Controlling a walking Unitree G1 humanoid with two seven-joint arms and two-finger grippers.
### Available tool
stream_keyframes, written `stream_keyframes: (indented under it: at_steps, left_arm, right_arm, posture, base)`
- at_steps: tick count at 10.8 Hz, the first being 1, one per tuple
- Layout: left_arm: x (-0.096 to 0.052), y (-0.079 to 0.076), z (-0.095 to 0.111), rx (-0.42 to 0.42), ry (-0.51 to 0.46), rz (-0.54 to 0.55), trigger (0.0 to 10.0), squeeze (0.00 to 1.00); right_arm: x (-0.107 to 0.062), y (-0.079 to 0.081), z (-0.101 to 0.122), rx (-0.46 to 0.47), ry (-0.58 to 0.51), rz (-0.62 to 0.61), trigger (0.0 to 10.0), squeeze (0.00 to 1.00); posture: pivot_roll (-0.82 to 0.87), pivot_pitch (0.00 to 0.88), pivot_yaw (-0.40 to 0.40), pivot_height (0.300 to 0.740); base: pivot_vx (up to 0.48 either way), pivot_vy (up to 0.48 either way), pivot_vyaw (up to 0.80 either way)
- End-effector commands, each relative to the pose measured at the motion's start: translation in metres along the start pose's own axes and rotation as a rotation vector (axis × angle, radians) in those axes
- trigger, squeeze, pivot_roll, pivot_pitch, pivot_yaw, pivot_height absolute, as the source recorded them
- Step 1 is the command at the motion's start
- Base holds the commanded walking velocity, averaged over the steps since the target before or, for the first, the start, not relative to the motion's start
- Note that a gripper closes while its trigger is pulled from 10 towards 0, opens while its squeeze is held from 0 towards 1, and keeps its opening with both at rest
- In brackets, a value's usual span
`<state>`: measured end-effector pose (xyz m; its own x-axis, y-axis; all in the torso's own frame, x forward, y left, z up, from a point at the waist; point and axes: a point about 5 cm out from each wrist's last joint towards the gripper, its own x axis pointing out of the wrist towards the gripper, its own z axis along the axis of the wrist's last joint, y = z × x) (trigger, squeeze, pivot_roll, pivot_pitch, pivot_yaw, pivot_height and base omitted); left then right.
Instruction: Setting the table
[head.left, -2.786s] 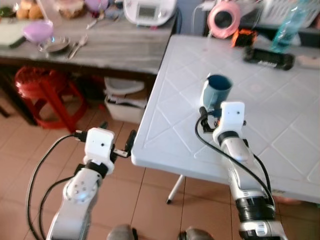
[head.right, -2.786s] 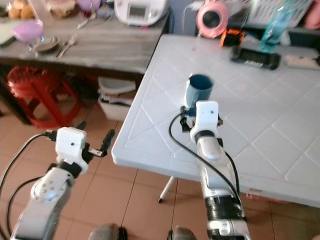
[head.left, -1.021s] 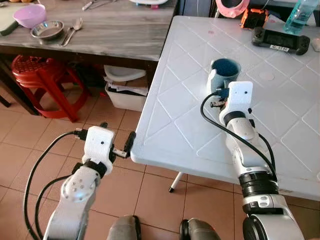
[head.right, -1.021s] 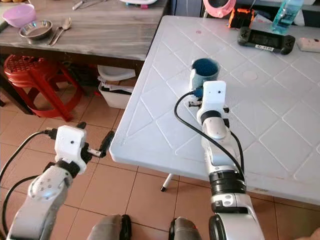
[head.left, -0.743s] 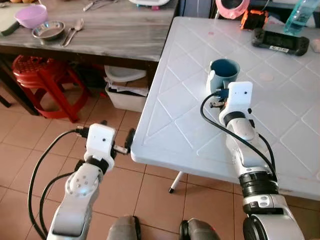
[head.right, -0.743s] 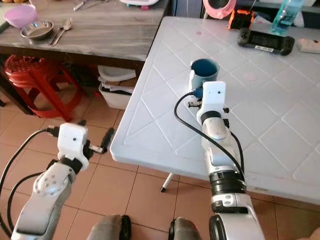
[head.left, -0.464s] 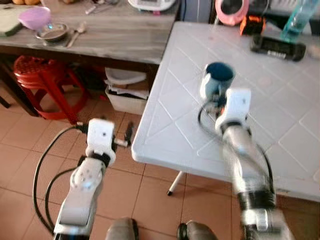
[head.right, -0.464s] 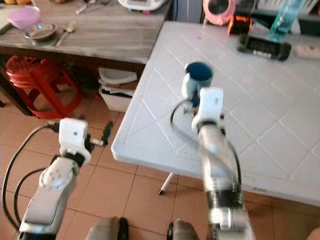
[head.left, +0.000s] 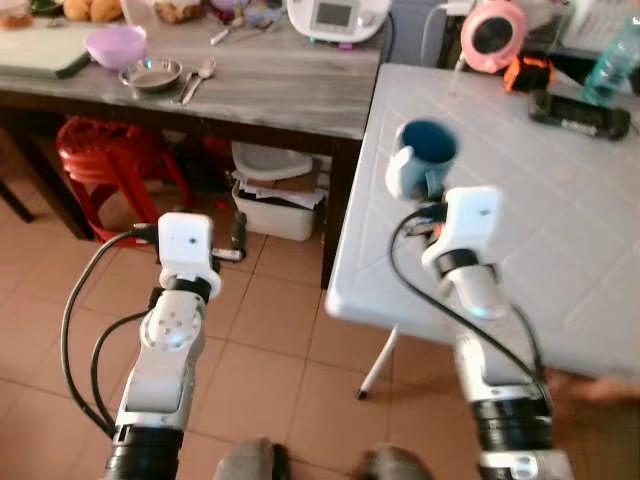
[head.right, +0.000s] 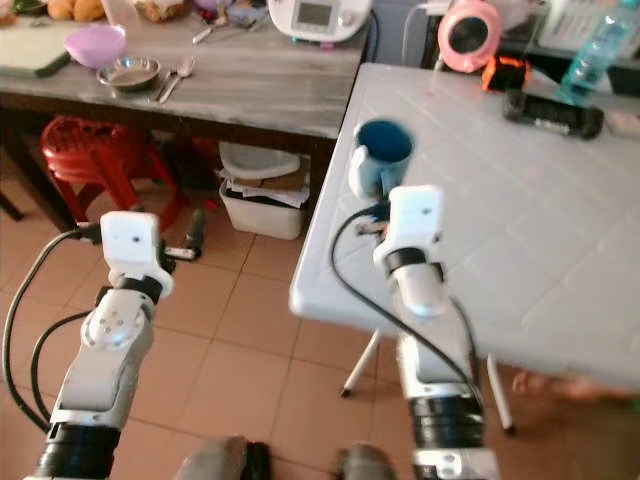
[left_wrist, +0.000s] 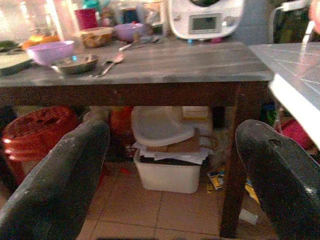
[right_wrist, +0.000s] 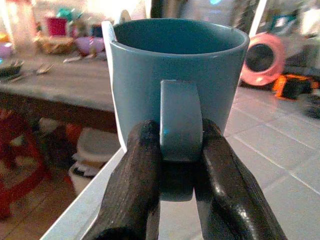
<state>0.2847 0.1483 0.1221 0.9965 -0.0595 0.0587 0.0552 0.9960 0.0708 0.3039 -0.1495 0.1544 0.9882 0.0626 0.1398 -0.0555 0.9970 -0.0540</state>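
My right gripper (right_wrist: 181, 137) is shut on the handle of a blue mug (right_wrist: 175, 65). The mug (head.left: 425, 160) stays upright near the left edge of the white plastic table (head.left: 570, 240); whether its base touches the table is hidden. The right wrist (head.left: 470, 225) reaches over the table's front left corner. My left gripper (head.left: 238, 235) hangs open over the tiled floor, left of the white table, with nothing between its fingers (left_wrist: 55, 185). It faces a grey wooden side table (left_wrist: 150, 65).
On the wooden side table (head.left: 270, 85) stand a purple bowl (head.left: 116, 45), a metal bowl (head.left: 152, 73), spoons (head.left: 195, 78) and a white appliance (head.left: 335, 15). Beneath it are a red stool (head.left: 110, 150) and a white bin (head.left: 275, 190). A black controller (head.left: 580, 110) lies far back on the white table.
The whole view has swung, so the white table sits further right. The mug, still held, is nearer the table's left edge. The left gripper is further from the table's corner.
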Motion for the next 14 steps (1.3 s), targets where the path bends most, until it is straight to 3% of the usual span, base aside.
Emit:
stream_keyframes:
  at_steps: [1, 4, 8, 14]
  left_arm:
    - [0.000, -0.008, 0.000, 0.007, -0.010, -0.034, 10.0, 0.00]
    - [0.001, -0.007, -0.003, 0.043, -0.012, -0.040, 10.0, 0.00]
    - [0.000, -0.009, -0.005, 0.073, -0.016, -0.060, 10.0, 0.00]
    - [-0.002, -0.012, -0.005, 0.077, -0.022, -0.073, 10.0, 0.00]
  right_arm:
    - [-0.006, -0.004, 0.001, 0.002, -0.013, -0.014, 10.0, 0.00]
    - [-0.006, -0.002, -0.003, 0.009, 0.006, -0.021, 10.0, 0.00]
    - [0.000, -0.003, -0.001, -0.008, 0.000, -0.017, 10.0, 0.00]
    - [0.003, 0.004, 0.001, -0.021, -0.010, 0.002, 10.0, 0.00]
  posture:
    - [0.02, 0.000, 0.017, 0.740]
    - [0.02, 0.000, 0.024, 0.740]
    - [0.02, 0.000, 0.015, 0.740]
    - [0.02, 0.000, 0.014, 0.740]
  base:
    - [0.000, 0.480, 0.00]
    - [0.000, 0.462, 0.00]
    - [0.332, 0.337, -0.24]
    - [0.472, 0.000, 0.00]
